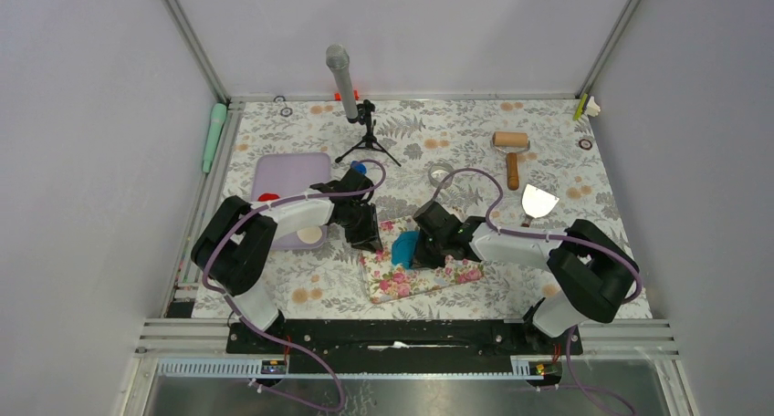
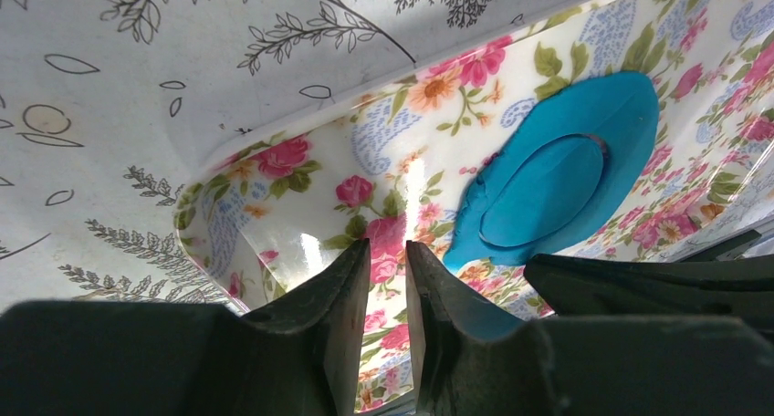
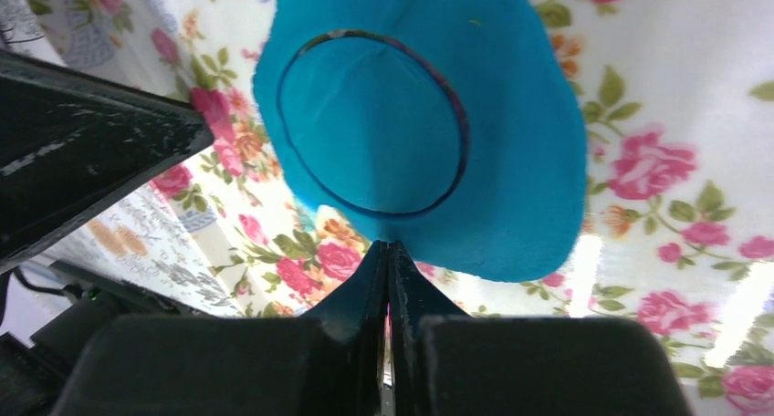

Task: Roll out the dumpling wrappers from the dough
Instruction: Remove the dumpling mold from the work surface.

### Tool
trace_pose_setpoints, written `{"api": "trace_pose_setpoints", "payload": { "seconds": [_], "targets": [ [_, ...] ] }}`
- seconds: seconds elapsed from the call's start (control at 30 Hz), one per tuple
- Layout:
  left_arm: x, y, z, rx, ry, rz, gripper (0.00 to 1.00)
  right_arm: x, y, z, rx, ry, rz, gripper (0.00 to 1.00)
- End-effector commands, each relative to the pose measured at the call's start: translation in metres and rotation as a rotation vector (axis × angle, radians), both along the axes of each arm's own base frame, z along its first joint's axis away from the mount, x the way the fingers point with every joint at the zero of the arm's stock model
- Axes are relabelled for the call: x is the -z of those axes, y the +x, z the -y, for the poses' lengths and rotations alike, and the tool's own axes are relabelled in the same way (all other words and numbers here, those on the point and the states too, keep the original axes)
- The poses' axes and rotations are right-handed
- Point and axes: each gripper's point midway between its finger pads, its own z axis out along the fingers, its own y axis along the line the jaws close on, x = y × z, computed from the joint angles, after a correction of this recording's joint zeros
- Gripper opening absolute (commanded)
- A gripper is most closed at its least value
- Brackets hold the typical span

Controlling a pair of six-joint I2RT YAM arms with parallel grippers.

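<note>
Soft, easily torn dough [image 3: 529, 161], a wrapper [image 3: 370, 124] cut in it, lies on the mat [image 1: 422, 285]; shut right gripper [image 3: 388, 248] noses its outer rim, likeliest peeling hold, as left gripper [image 2: 388, 248] hovers part open over the mat.

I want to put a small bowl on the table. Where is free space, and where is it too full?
Free: the far strip between the microphone stand and the wooden roller; also the near patch between the floral mat and the right arm's base. Crowded: the middle, where the left gripper and right gripper meet at the blue dough.
</note>
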Motion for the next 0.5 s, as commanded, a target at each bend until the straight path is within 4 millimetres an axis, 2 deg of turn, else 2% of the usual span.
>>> {"api": "trace_pose_setpoints", "payload": {
  "seconds": [0.0, 0.3, 0.47],
  "targets": [
    [-0.001, 0.005, 0.003, 0.016, -0.011, 0.024, 0.28, 0.007, 0.006, 0.023, 0.036, -0.115, 0.047, 0.01],
    [0.001, 0.007, -0.004, 0.004, 0.006, 0.023, 0.27, 0.020, -0.003, 0.063, 0.077, -0.224, 0.010, 0.00],
    [0.009, 0.004, -0.011, 0.012, 0.037, 0.002, 0.27, 0.025, -0.007, 0.081, 0.097, -0.270, -0.003, 0.00]
  ]
}}
